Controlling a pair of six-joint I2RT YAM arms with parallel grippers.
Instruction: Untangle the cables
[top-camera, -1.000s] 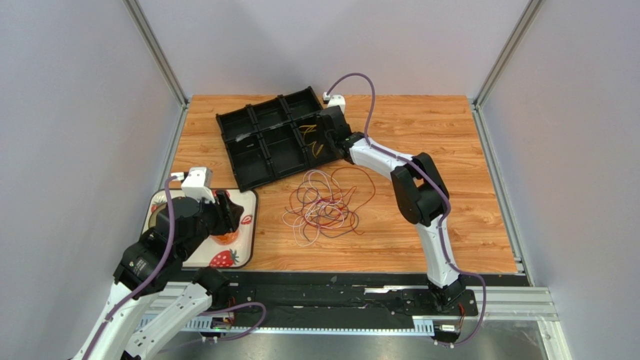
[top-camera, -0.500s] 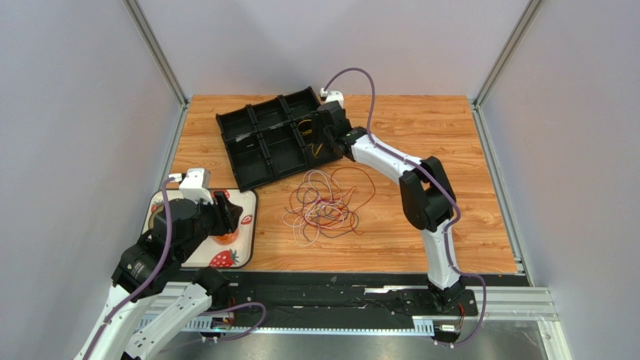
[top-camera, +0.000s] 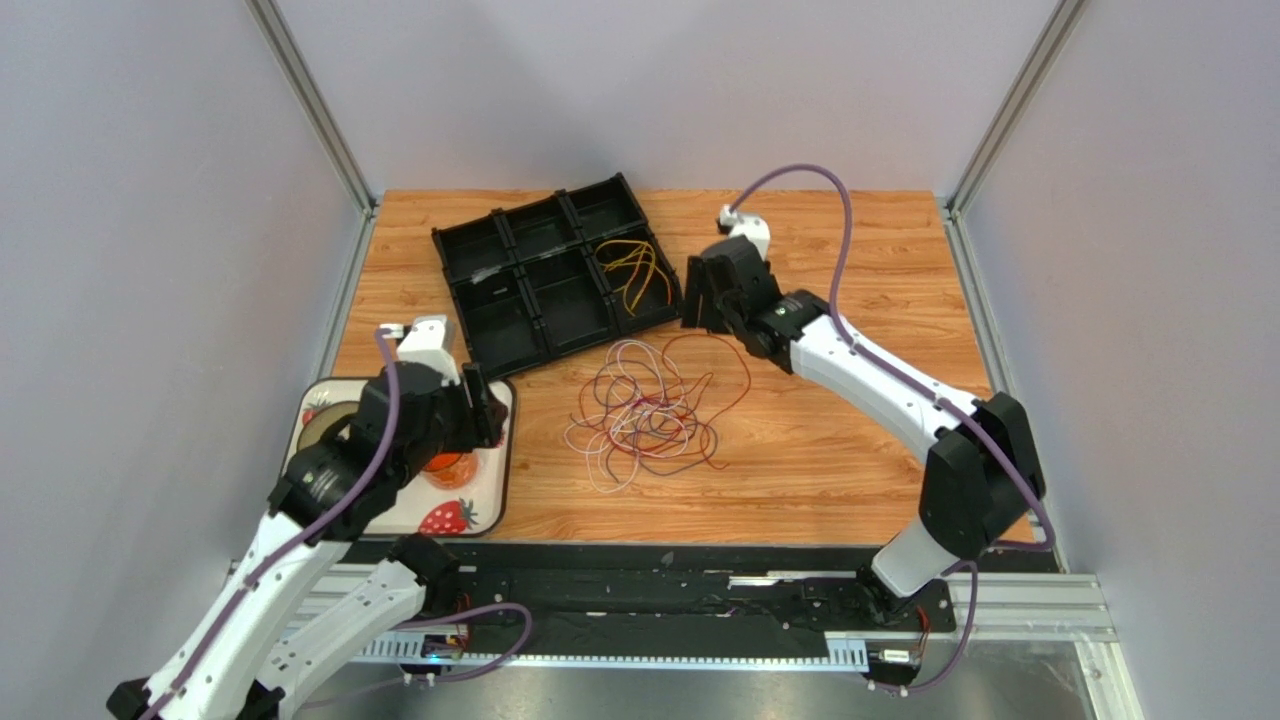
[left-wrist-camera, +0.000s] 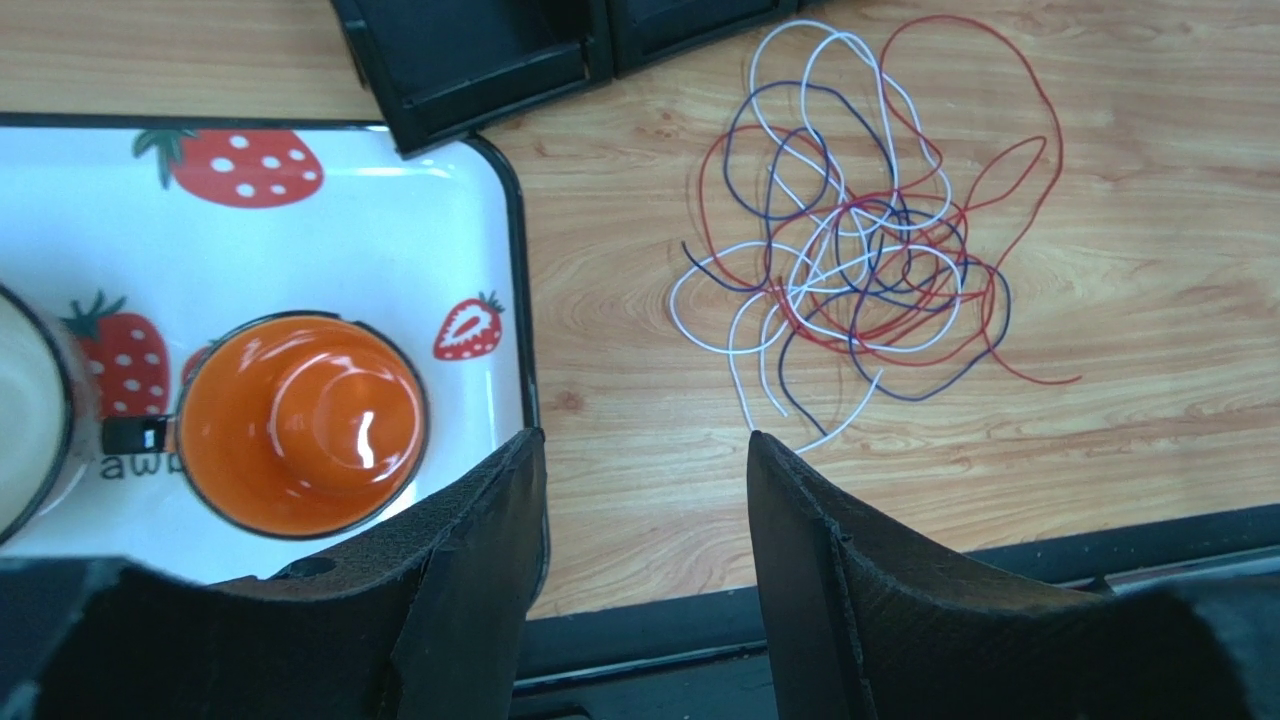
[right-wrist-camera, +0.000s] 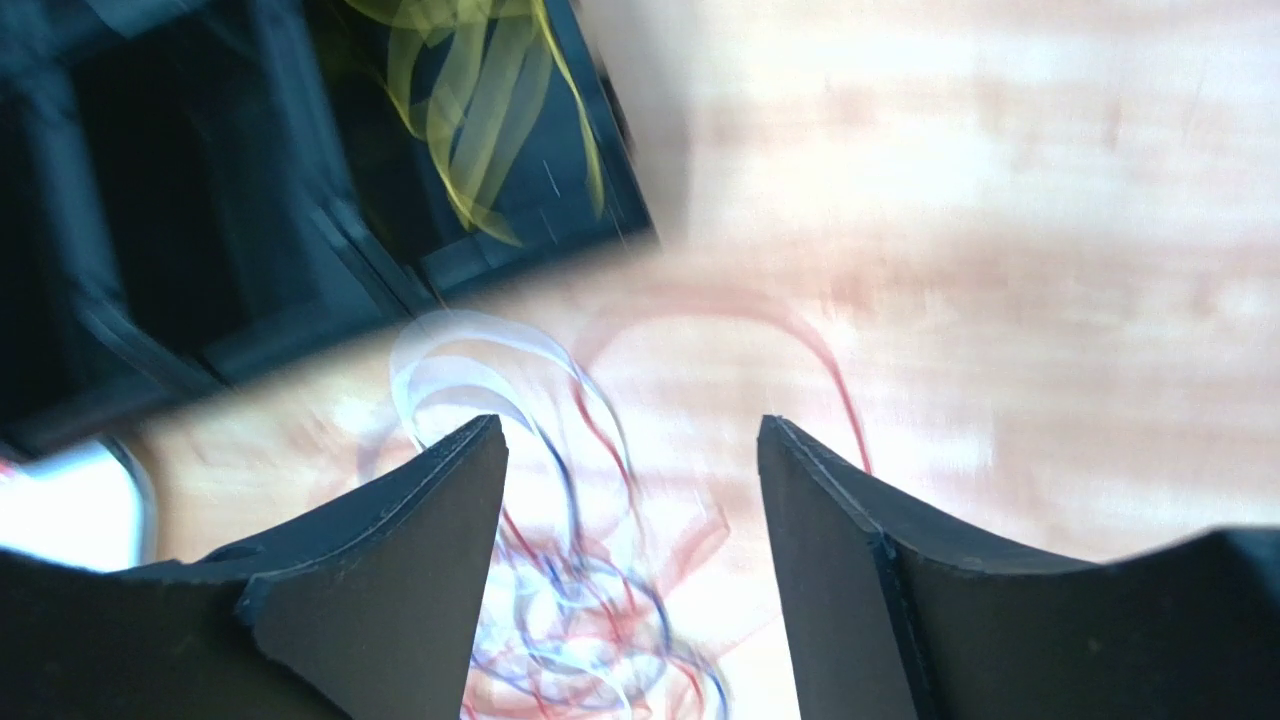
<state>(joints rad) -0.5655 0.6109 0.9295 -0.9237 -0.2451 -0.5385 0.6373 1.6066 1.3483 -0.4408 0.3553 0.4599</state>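
A tangle of thin red, white and blue cables (top-camera: 654, 402) lies on the wooden table in front of the black tray; it also shows in the left wrist view (left-wrist-camera: 864, 248) and blurred in the right wrist view (right-wrist-camera: 601, 600). A yellow cable (top-camera: 639, 275) lies in the tray's right compartment, also in the right wrist view (right-wrist-camera: 473, 113). My right gripper (top-camera: 694, 305) is open and empty, above the table just right of the tray and behind the tangle. My left gripper (top-camera: 484, 413) is open and empty over the strawberry tray's right edge.
A black compartment tray (top-camera: 511, 300) sits at the back left of the table. A white strawberry-print tray (top-camera: 489, 480) at the near left holds an orange cup (left-wrist-camera: 301, 423) and a second cup (left-wrist-camera: 23, 413). A black rail (top-camera: 676, 563) runs along the table's near edge.
My right gripper has pulled back out of the tray's right compartment and swung right and nearer, leaving the yellow cable in the tray. My left arm has shifted slightly right and forward.
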